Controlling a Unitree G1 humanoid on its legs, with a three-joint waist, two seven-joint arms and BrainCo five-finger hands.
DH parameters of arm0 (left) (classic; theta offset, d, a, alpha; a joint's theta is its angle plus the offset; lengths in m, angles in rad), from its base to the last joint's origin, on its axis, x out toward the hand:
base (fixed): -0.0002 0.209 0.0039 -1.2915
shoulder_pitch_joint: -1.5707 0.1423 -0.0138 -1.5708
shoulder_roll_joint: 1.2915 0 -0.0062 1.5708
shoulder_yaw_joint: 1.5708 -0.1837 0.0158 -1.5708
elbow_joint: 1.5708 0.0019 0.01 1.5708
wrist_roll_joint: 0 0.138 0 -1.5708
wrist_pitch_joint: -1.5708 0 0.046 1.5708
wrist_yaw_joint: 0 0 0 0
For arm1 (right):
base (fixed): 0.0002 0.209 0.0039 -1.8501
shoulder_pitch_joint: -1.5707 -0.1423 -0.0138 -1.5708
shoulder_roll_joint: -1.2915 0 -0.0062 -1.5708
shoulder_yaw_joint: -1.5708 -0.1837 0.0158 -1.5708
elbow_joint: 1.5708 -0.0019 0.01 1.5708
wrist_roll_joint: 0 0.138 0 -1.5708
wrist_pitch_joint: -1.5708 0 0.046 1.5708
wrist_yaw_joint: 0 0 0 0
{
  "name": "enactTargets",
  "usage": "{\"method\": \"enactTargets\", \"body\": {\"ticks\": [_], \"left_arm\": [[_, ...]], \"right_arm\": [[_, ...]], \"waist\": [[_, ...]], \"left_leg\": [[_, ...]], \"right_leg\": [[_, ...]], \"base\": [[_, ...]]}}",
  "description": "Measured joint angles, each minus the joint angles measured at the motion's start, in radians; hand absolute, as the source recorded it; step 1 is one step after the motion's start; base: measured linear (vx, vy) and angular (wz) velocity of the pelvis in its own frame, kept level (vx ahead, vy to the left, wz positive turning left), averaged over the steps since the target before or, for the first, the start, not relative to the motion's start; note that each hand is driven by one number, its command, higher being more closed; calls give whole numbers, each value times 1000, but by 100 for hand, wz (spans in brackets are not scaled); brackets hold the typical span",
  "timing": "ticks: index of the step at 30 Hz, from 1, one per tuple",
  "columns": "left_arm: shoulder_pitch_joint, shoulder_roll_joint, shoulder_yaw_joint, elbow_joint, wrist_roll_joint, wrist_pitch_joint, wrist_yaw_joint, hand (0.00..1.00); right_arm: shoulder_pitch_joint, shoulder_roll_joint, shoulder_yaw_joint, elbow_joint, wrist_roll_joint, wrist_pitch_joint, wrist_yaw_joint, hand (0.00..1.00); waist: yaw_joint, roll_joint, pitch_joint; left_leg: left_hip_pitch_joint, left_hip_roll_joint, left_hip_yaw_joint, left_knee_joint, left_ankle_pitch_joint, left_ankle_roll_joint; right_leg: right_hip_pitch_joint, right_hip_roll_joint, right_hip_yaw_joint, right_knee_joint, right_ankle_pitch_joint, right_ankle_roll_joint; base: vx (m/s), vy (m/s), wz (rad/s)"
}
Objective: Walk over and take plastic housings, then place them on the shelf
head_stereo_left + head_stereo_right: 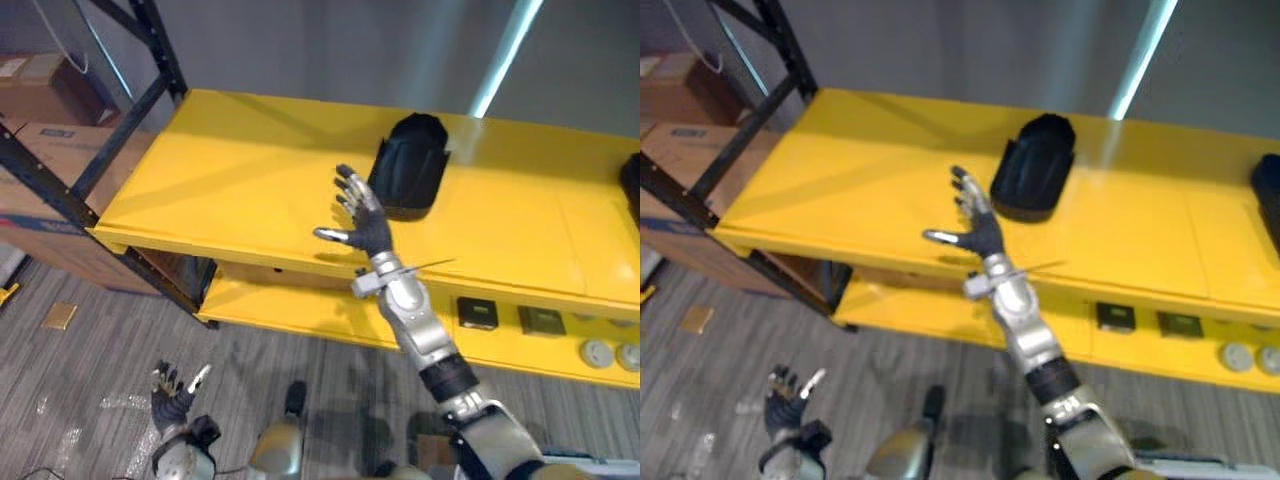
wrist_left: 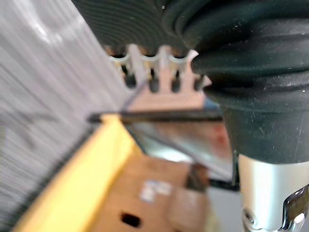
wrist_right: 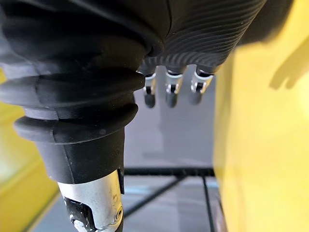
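Hovering over the yellow metal shelf (image 1: 230, 185), right hand (image 1: 368, 228) shows fingers spread, holding nothing. Black moulded plastic housing (image 1: 410, 165) rests just beyond its fingertips. It looks placed, so draw the hand clear without nudging it. Left hand (image 1: 170, 395) hangs low, relaxed.

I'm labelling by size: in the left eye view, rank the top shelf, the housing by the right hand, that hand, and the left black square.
1. Top shelf.
2. Housing.
3. Right hand, nearly the housing's match and nearer the camera, so unsure.
4. Square, clearly smallest.
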Motion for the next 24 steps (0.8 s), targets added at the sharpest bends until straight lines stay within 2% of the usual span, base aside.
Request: {"method": "enactTargets", "body": {"ticks": [2,6,9,13,17,20,24], "left_arm": [[-11,1,-21,37,7,-6,-27,0],[-24,2,-64,93,7,-13,-65,0],[-34,4,-95,105,0,-19,-88,0],[-35,3,-158,116,-12,-20,-122,0],[-37,3,-200,117,-15,-20,-153,0],[-41,3,-233,126,-48,-20,-165,0],[-59,4,-251,153,-57,-20,-183,0]], "right_arm": [[-46,13,0,30,-10,4,-14,0],[-116,24,-2,89,-13,12,-46,0],[-152,28,-14,105,-29,40,-93,0],[-215,48,-58,184,-100,67,-200,0],[-251,45,-88,230,-165,100,-267,0],[-285,40,-121,260,-193,114,-322,0],[-339,16,-151,291,-198,110,-386,0]], "waist": [[16,-1,16],[22,3,40],[31,13,67],[38,35,113],[37,48,138],[37,57,149],[35,70,158]], "left_leg": [[-9,3,-1,0,0,0],[-33,-1,-25,0,11,8],[-36,-8,-40,1,15,3],[-41,-18,-56,1,20,-1],[-60,-26,-70,1,25,-4],[-61,-29,-76,1,27,-7],[-78,-28,-80,1,36,-20]], "right_leg": [[-15,-1,-1,11,-8,-3],[-35,-7,-23,49,-29,-4],[-48,-22,-32,95,-54,-4],[-71,-46,-47,172,-99,-6],[-106,-67,-51,228,-134,-8],[-112,-75,-54,251,-152,-12],[-137,-80,-54,277,-167,-16]], "base": [[-47,-37,5],[-4,-56,20],[9,-53,17],[-19,-70,14],[-37,-66,11],[-20,-75,8],[-29,-66,4]]}}
